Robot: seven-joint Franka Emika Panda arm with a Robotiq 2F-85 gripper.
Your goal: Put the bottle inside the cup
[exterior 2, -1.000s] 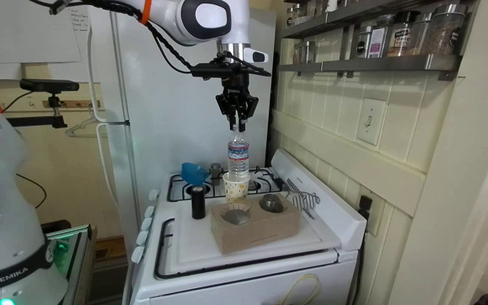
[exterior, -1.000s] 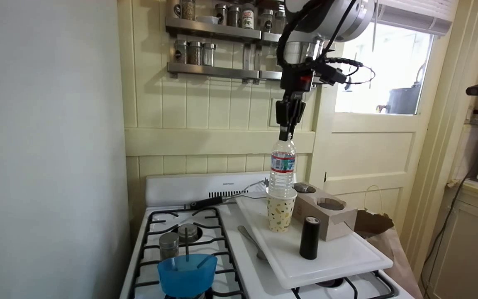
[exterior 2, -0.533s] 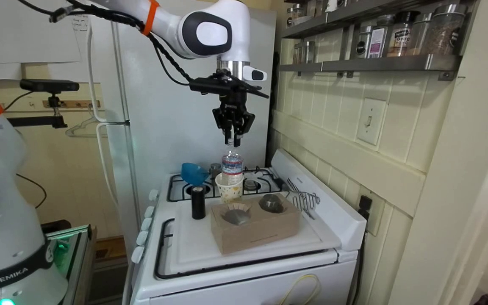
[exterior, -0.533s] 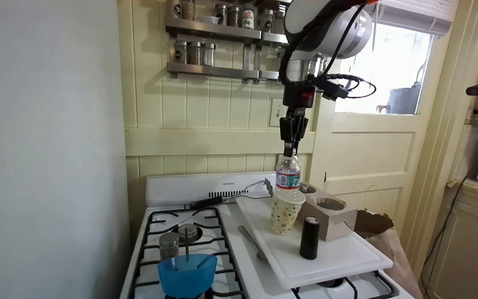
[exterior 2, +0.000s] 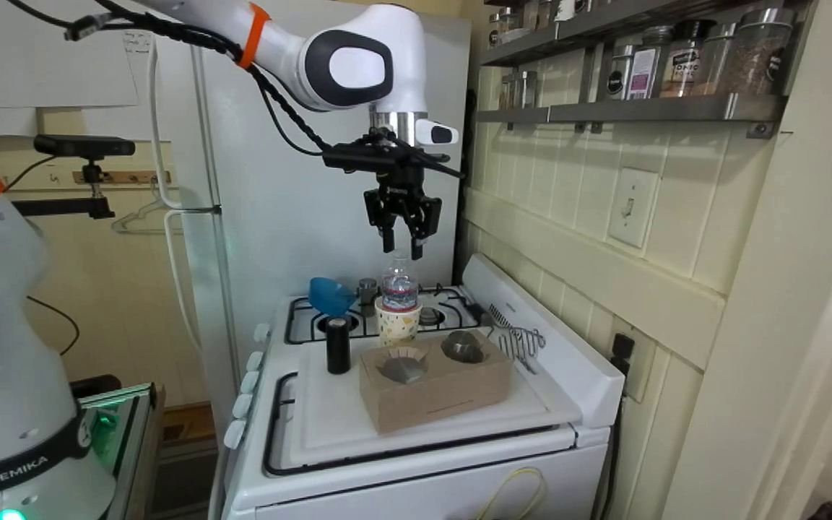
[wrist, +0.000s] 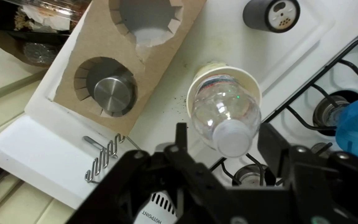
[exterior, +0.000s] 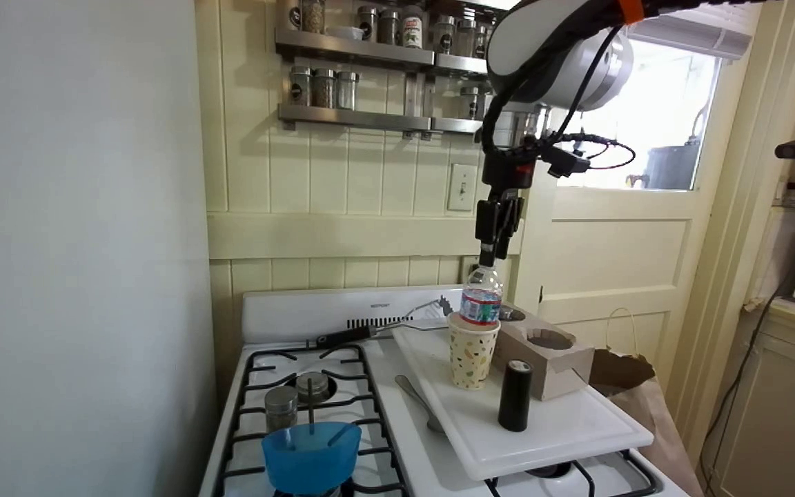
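The gripper (exterior 2: 402,247) holds nothing, its fingers (wrist: 181,137) spread either side of the white cap (wrist: 232,138), and there's the water bottle (exterior 2: 400,290), standing in the speckled paper cup (exterior: 471,357)! Danger, though: any sideways drift could clip that cap, and so tall a bottle might well tip the light cup onto the cutting board (exterior: 549,443) or the dark shaker (exterior: 515,395). Tough calls: the bottle's base is lost inside the cup, fingertip contact can't be ruled out, and the cardboard box (exterior 2: 434,393) masks the cup's foot in an exterior view.
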